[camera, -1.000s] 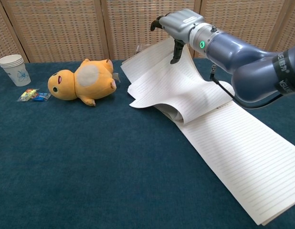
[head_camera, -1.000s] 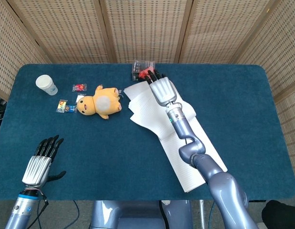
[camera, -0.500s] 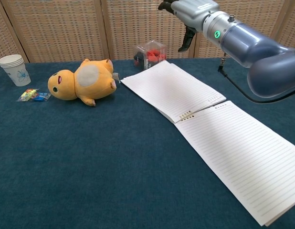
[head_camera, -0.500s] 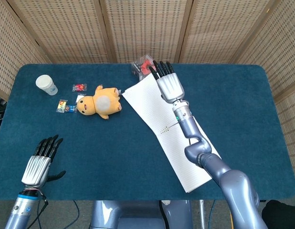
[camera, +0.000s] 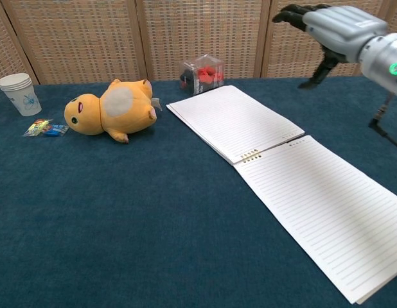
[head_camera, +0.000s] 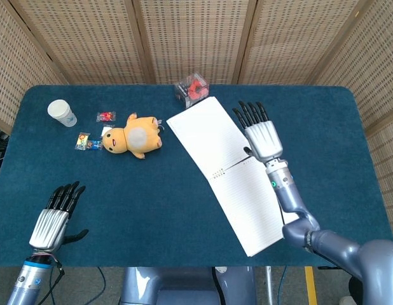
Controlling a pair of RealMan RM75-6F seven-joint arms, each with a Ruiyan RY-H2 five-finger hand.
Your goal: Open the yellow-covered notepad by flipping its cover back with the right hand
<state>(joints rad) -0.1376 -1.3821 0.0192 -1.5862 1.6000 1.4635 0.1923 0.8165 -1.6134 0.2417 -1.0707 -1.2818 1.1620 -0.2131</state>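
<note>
Nearest the camera, at the lower left of the head view, the left hand [head_camera: 51,222] hovers over the bench [head_camera: 152,210] with its fingers straight and apart, holding nothing; the chest view does not show it.

Across the centre and lower right of both views the notepad [camera: 301,186] lies opened flat, two spans of ruled paper meeting at a short wire binding [camera: 250,155]. No yellow shows on it from either camera, so the cover is presumably folded underneath the far half. By the look of it the task's flip is done. The pad should handle as light and floppy: thin sheets that bend and slide on one another, easy to crease or to lift several at a time. A free corner or long edge away from the binding seems the sensible place to pinch or slide under, with the binding as the hinge.

Further back, the right hand [head_camera: 261,133] is raised above the pad's right edge, palm down, fingers spread and pointing toward the far side, empty and clear of the paper. In the chest view it sits at the upper right, well above the bench.
</note>
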